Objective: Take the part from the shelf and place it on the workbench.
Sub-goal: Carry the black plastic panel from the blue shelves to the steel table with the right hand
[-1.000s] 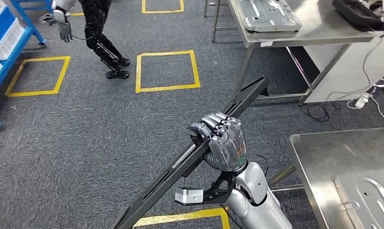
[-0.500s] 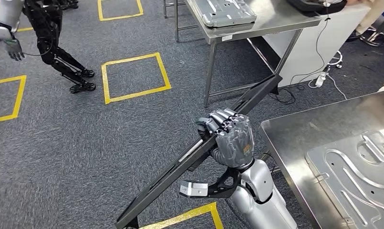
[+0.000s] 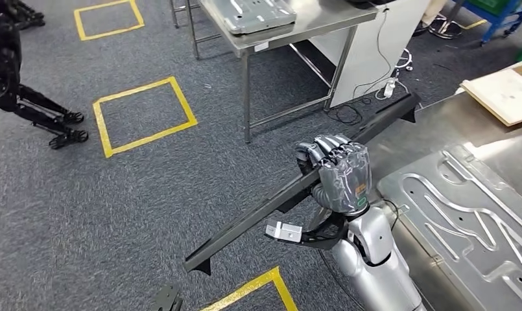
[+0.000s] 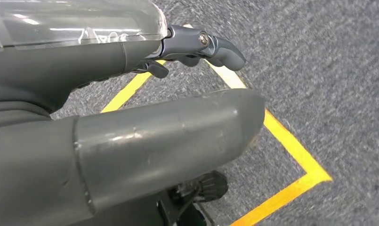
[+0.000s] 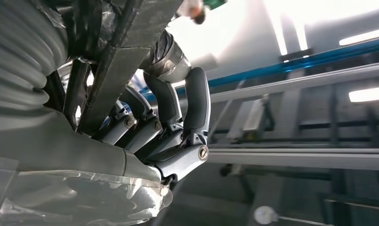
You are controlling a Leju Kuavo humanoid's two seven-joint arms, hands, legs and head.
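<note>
The right hand carries a small sticker on its back, orange and green, with print too small to read. Its fingers are curled tight around the part, a long black bar held near its middle. From the hand the bar slopes away on both sides: its lower end hangs out over the grey carpet, near a yellow tape line on the floor, and its upper end reaches over the near corner of the workbench, apart from the surface as far as can be told. The silver forearm rises to the hand from below, just beside the workbench edge.

On the workbench, just beyond the hand, lies a large stamped metal sheet, and farther along, a pale wooden board. Past the bar's upper end stands a steel table with a grey tray on it; a yellow square is taped on the carpet beside it, and the dark legs of another robot stand further off.

The left hand hangs over the carpet, thumb and fingers apart and holding nothing.

Since a second ago the whole view has swung: the workbench now lies closer to the hand, while the grip on the bar stays the same.
</note>
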